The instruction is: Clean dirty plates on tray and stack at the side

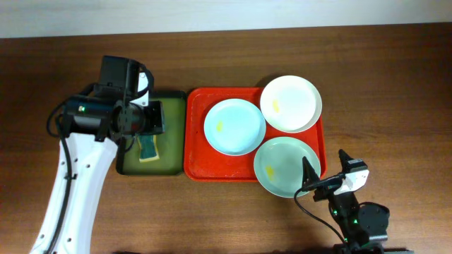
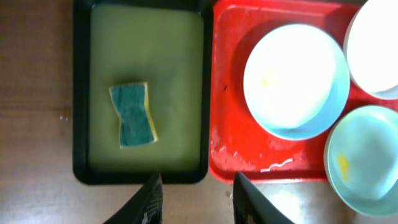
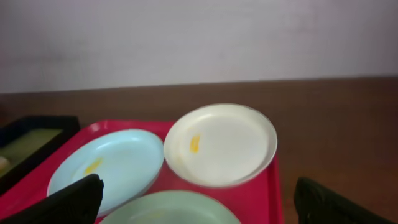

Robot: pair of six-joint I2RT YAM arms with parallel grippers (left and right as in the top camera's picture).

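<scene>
The red tray (image 1: 198, 152) holds three dirty plates. A pale blue plate (image 1: 234, 127) lies at its left, a white plate (image 1: 290, 104) at the back right and a pale green plate (image 1: 286, 166) at the front right; each carries a small yellow smear. My left gripper (image 1: 152, 117) hangs above the dark green tray (image 1: 171, 106). In the left wrist view its jaws (image 2: 196, 202) stand partly apart with only table between them. A green-and-yellow sponge (image 2: 133, 115) lies loose in that tray. My right gripper (image 1: 325, 169) stands open at the green plate's front right rim, holding nothing.
The dark green tray (image 2: 149, 50) with its black rim sits directly left of the red tray (image 2: 233, 124). Brown table surrounds both. In the right wrist view the white plate (image 3: 221, 143) sits beside the pale blue plate (image 3: 112, 168), with the green plate (image 3: 174, 211) nearest.
</scene>
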